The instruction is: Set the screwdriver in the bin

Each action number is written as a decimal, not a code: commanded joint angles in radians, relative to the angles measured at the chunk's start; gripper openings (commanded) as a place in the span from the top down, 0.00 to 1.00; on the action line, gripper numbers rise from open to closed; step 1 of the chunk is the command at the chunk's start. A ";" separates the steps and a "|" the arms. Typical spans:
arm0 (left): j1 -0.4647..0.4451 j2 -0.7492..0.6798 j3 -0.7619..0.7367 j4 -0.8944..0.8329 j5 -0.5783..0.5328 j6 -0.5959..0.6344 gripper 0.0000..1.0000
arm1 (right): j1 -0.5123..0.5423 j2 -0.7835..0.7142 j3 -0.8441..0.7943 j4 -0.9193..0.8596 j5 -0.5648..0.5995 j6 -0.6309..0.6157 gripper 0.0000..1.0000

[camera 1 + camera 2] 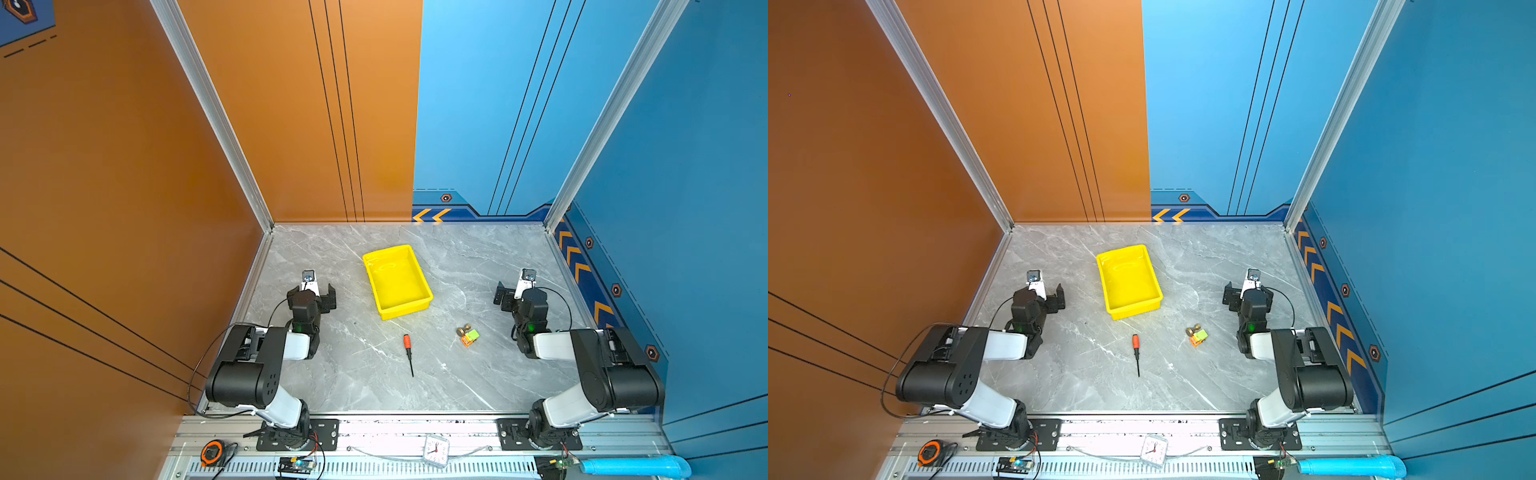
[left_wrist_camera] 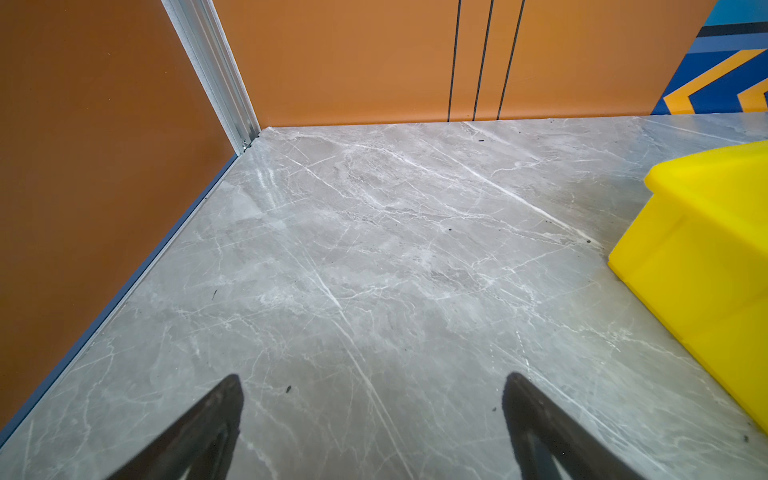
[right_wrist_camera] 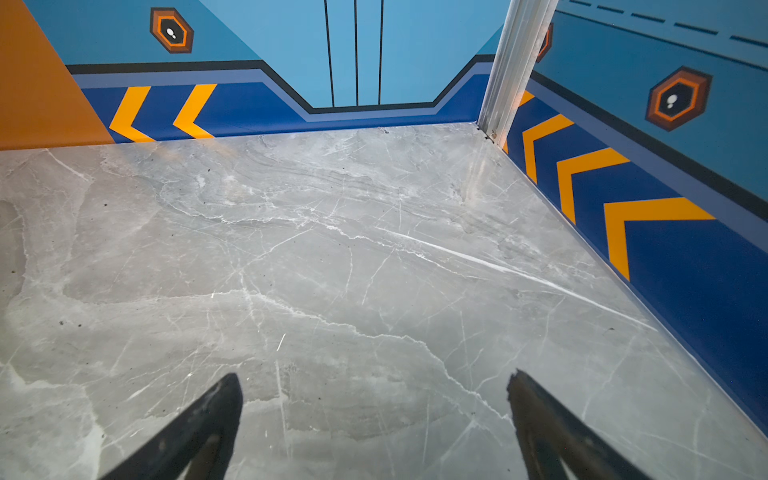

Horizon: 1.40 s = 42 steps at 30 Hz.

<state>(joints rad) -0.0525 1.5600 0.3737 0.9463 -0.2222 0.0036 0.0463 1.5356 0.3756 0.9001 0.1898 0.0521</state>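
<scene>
The screwdriver [image 1: 409, 355] [image 1: 1136, 353] lies flat on the grey marble table, its orange-red handle toward the bin and its thin black shaft toward the front edge. Just behind it the yellow bin [image 1: 405, 311] [image 1: 1133, 311] stands with nothing inside; one corner shows in the left wrist view [image 2: 706, 257]. My left gripper [image 1: 318, 291] [image 1: 1046, 293] [image 2: 373, 380] hovers left of the bin, open over bare table. On the bin's right my right gripper [image 1: 515, 291] [image 1: 1241, 291] [image 3: 374, 376] is also open, holding nothing. Neither wrist view shows the screwdriver.
A small orange-and-green toy block [image 1: 468, 336] [image 1: 1197, 336] with a brass knob sits right of the screwdriver. Orange and blue walls close the table at the left, back and right. A clock [image 1: 436, 451], a tape measure [image 1: 212, 453] and a blue tube [image 1: 636, 465] lie on the front rail.
</scene>
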 commanded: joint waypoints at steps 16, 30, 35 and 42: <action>-0.022 -0.395 0.110 -0.671 0.040 -0.093 0.02 | 0.167 -0.401 0.119 -0.627 0.178 0.095 0.00; -0.115 -0.523 0.356 -1.376 0.037 -0.383 0.02 | 0.370 -0.378 0.429 -1.313 0.092 0.402 0.00; -0.201 -0.544 0.344 -1.422 0.069 -0.441 0.02 | 0.519 -0.360 0.438 -1.305 0.100 0.434 0.00; -0.261 -0.558 0.348 -1.457 0.198 -0.497 0.02 | 0.648 -0.288 0.468 -1.304 0.081 0.461 0.00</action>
<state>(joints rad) -0.2981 1.0176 0.7147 -0.4587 -0.1112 -0.4477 0.6682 1.2228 0.8120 -0.3668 0.2874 0.4774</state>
